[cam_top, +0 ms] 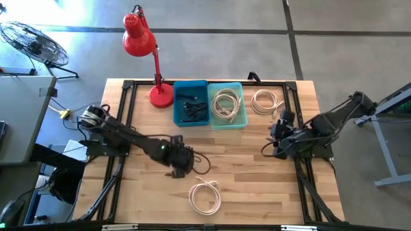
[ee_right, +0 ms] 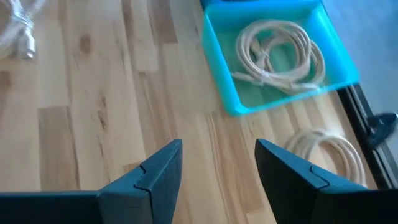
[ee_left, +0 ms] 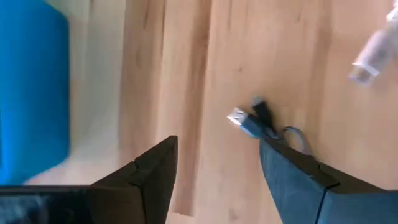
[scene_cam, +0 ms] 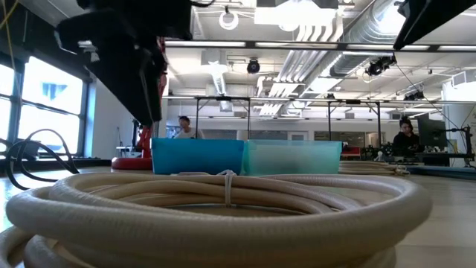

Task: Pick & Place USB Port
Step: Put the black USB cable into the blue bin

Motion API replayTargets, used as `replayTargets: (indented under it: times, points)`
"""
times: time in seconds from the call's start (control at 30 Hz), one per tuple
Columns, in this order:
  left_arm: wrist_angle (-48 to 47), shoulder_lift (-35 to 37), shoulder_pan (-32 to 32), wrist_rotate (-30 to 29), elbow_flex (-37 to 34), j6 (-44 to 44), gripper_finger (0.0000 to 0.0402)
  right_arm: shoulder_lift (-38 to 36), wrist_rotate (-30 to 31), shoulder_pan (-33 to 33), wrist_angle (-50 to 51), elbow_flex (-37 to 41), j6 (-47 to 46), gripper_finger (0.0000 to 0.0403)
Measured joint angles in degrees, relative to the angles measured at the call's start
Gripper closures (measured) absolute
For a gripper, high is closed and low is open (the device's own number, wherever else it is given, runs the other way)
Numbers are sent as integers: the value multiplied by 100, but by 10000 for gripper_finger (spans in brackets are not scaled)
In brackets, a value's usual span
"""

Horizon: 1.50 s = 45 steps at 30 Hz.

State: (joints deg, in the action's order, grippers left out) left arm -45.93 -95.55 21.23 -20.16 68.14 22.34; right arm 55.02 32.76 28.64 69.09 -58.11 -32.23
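Note:
A black USB cable point(cam_top: 198, 163) lies loosely curled on the wooden table; its silver plug point(ee_left: 238, 117) rests flat on the wood. My left gripper point(cam_top: 180, 160) hovers over it, open. In the left wrist view the plug lies between the two fingers point(ee_left: 214, 177), close to one finger point(ee_left: 292, 168), and the cable runs behind that finger. My right gripper point(cam_top: 277, 137) moves, open, near the table's right side, above bare wood point(ee_right: 217, 168). A blue bin point(cam_top: 191, 102) holds black cables, and a teal bin point(cam_top: 227, 104) holds white ones.
A white cable coil point(cam_top: 205, 196) lies near the table's near edge and fills the low view point(scene_cam: 223, 208). Another white coil point(cam_top: 266, 101) lies right of the teal bin. A red desk lamp point(cam_top: 149, 61) stands at the far left corner. People sit in the room behind.

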Motion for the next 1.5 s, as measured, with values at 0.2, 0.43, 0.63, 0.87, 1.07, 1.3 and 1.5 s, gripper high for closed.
replayTargets:
  times: [0.2, 0.43, 0.63, 0.87, 1.07, 1.3, 1.5]
  points:
    - [66, -193, 301, 8, 2, 590, 181, -2, -130, 2, -909, 228, 557, 208]
    - [94, -692, 282, 794, 7, 1289, 181, 3, -405, 2, -1559, 280, 1059, 208]
    - [222, -1148, 169, 1476, 9, 1384, 181, 4, -511, 2, -1673, 280, 1161, 208]
    - [173, -1311, 127, 1613, 26, 1262, 184, 7, -657, 2, -1718, 278, 1133, 208]
    - [-26, -1331, 142, 1357, 24, 833, 300, 9, -639, 2, -1736, 278, 1131, 208]
    - [-76, -1335, 139, 1134, 13, 324, 371, 9, -637, 2, -1738, 278, 1131, 208]
    - [-93, -1225, 28, 949, 13, -247, 372, 9, -622, 2, -1752, 278, 1131, 208]
